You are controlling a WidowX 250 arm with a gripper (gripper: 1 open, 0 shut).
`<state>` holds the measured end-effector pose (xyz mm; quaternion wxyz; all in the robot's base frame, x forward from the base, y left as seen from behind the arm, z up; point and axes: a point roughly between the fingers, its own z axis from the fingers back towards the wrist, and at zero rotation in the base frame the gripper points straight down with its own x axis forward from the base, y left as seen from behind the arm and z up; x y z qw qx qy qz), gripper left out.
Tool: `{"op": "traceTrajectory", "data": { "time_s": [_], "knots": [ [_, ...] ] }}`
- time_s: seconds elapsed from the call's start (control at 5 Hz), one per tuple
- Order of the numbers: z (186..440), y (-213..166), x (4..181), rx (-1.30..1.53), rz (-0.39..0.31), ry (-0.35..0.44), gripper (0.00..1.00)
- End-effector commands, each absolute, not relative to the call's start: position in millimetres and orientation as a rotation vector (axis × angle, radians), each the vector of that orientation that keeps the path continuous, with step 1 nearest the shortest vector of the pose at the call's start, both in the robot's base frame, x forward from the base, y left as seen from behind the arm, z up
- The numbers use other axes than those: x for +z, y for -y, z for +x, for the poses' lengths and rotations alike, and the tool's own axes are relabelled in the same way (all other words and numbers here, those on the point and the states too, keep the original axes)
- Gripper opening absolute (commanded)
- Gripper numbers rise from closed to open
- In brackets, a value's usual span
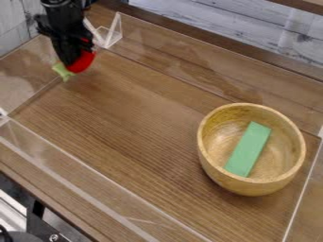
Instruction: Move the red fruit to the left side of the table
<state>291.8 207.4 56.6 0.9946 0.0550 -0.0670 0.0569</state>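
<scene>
- One red fruit [81, 62]: small, round, bright red, with a pale green leafy stub [60, 72] at its lower left end. It sits far to the upper left of the wooden bowl [214, 161], close to the corner of the clear acrylic walls [108, 31], and appears just over the table [139, 123]; whether it touches the wood cannot be told.
- One gripper [74, 54]: dark, pointing down, clenched on the red fruit from above, with the fruit showing just under its tips.
- Handling, judged: likely a light, hollow or moulded toy, stiff enough not to deform under the jaws; the smooth rounded skin looks slippery and could roll once let go. Not fragile by appearance.
- Hold, judged: best taken across the round red body at its widest part, as now; the leafy stub looks too thin and soft for a sure grip.
- One wooden bowl, light and round, holding one flat green rectangular block [248, 149] leaning inside it; both well apart from the fruit.
- Zero brands, labels or readable writing on any item in view.
- Placement, judged: the fruit is already at the left side, so only the set-down and release remain.
</scene>
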Motion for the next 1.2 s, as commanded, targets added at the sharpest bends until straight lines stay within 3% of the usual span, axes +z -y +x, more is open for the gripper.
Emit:
{"op": "traceTrajectory", "data": {
  "time_s": [0.0,0.2,0.6,1.0],
  "knots": [
    [316,-214,66.8,0.068,0.142,0.192,0.0],
    [326,-213,63.1,0.024,0.13,0.192,0.0],
    [334,-212,76.2,-0.043,0.099,0.198,0.0],
    [335,-215,72.0,-0.114,0.084,0.202,0.0]
  ]
}}
